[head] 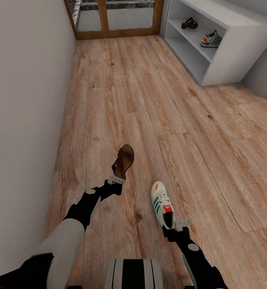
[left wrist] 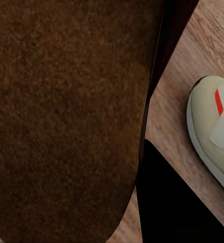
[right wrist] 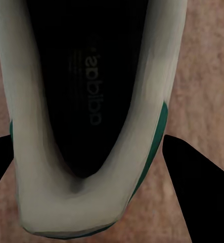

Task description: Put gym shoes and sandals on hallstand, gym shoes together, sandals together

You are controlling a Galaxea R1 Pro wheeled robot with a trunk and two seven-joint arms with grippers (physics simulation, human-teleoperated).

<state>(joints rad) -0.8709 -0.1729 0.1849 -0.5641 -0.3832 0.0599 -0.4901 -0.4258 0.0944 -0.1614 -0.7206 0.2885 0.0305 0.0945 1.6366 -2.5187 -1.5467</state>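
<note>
My left gripper [head: 118,178] is shut on the heel end of a brown sandal [head: 123,159], held tilted above the corridor floor [head: 157,104]; its tan footbed [left wrist: 66,116] looms close in the left wrist view. A white gym shoe [head: 162,204] with green stripes lies toe-forward beside it, its toe [left wrist: 213,131] visible past the sandal. My right gripper [head: 177,224] is at its heel, dark fingers [right wrist: 197,187] pressing both sides of the shoe [right wrist: 91,101]. On the hallstand [head: 229,24] at the far right, the other sandal [head: 189,23] and the other gym shoe [head: 211,39] share one shelf, apart.
A pale wall [head: 25,100] runs close along the left. A wood-framed glass door [head: 113,18] closes the corridor's far end. A stretch of plank floor lies between me and the hallstand, whose lower shelf [head: 187,56] holds nothing.
</note>
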